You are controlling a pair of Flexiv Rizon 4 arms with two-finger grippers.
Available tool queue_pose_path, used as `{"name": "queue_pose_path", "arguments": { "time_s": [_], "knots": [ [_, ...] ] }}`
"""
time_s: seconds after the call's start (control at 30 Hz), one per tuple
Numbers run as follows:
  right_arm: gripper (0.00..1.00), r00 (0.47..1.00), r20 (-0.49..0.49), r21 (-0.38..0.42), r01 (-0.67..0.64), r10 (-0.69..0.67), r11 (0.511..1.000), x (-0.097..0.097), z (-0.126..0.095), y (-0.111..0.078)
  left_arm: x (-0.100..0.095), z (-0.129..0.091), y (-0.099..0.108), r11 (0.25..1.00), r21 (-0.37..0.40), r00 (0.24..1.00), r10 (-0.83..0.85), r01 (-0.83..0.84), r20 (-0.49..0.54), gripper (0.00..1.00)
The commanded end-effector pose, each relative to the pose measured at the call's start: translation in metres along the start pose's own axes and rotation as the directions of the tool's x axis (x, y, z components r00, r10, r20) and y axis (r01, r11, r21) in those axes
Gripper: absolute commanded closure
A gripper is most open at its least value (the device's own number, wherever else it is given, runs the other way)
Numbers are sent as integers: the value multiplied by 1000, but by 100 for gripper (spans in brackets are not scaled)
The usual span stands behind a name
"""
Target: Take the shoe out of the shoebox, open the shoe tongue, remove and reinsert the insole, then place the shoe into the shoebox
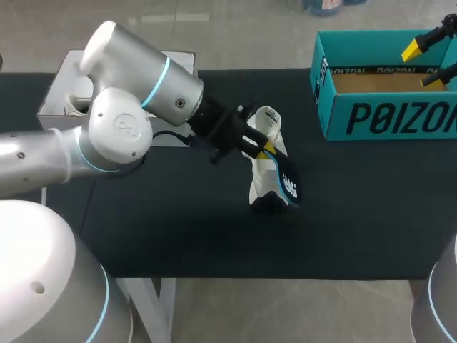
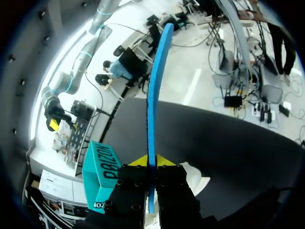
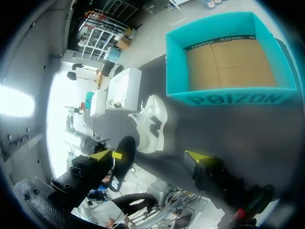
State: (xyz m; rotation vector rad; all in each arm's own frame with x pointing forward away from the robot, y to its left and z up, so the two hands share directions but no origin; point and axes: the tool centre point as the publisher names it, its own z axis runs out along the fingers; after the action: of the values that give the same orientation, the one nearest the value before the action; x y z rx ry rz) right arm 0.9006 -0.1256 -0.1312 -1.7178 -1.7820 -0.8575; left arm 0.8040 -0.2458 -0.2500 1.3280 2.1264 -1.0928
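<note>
The table [image 1: 357, 214] before me has a black, matt top, and it takes most of the head view. At its far corner on my left side stands a white box [image 1: 61, 89], with its edge near the table's rim. In the right wrist view this white box [image 3: 125, 88] rests on the dark top [image 3: 248, 129].

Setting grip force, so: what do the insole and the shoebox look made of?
Insole: likely foam, matte blue; a thin sheet curving slightly as it stands up from the left gripper. Shoebox: likely cardboard; smooth teal print outside and on the inner walls, bare matte brown floor.
</note>
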Motion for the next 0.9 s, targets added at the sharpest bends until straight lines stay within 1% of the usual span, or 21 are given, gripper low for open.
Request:
{"name": "queue_pose_path", "arguments": {
  "time_s": [0.03, 0.27, 0.3, 0.37, 0.43, 0.6, 0.63, 0.7, 0.73, 0.77, 0.9],
  "knots": [
    [0, 1000, 3, 2, -1, 1, 1000, 0, 0, 0, 0, 0, -3, 1000, -14, 1000, -2, 2, -2, 100],
    [0, 1000, 3, 2, -1, 1, 1000, 0, 0, 0, 0, 0, -3, 1000, -14, 1000, -2, 2, -2, 100],
    [0, 1000, 3, 2, -1, 1, 1000, 0, 0, 0, 1, 1, -2, 999, 44, 999, -31, 30, 17, 100],
    [0, 1000, 3, 2, -1, 1, 1000, 0, 0, 0, 6, 3, 1, 995, 82, 998, -63, 62, 9, 100],
    [0, 1000, 3, 2, -1, 1, 1000, 0, 0, 0, 9, 4, 1, 984, 157, 996, -86, 83, 14, 100],
    [0, 1000, 3, 2, -1, 1, 1000, 0, 0, 0, 17, 11, 4, 984, 163, 997, -74, 69, 25, 100],
    [0, 1000, 3, 2, -1, 1, 1000, 0, 0, 0, 20, 14, 5, 982, 173, 996, -83, 78, 21, 100],
    [0, 1000, 3, 2, -1, 1, 1000, 0, 0, 0, 24, 18, 8, 982, 172, 997, -81, 77, 17, 100],
    [0, 1000, 3, 2, -1, 1, 1000, 0, 0, 0, 28, 22, 9, 985, 158, 997, -74, 74, -1, 100],
    [0, 1000, 3, 2, -1, 1, 1000, 0, 0, 0, 30, 24, 10, 983, 164, 997, -79, 79, -4, 100],
    [0, 1000, 3, 2, -1, 1, 1000, 0, 0, 0, 34, 28, 15, 983, 165, 996, -84, 84, -6, 100]
  ]
}}
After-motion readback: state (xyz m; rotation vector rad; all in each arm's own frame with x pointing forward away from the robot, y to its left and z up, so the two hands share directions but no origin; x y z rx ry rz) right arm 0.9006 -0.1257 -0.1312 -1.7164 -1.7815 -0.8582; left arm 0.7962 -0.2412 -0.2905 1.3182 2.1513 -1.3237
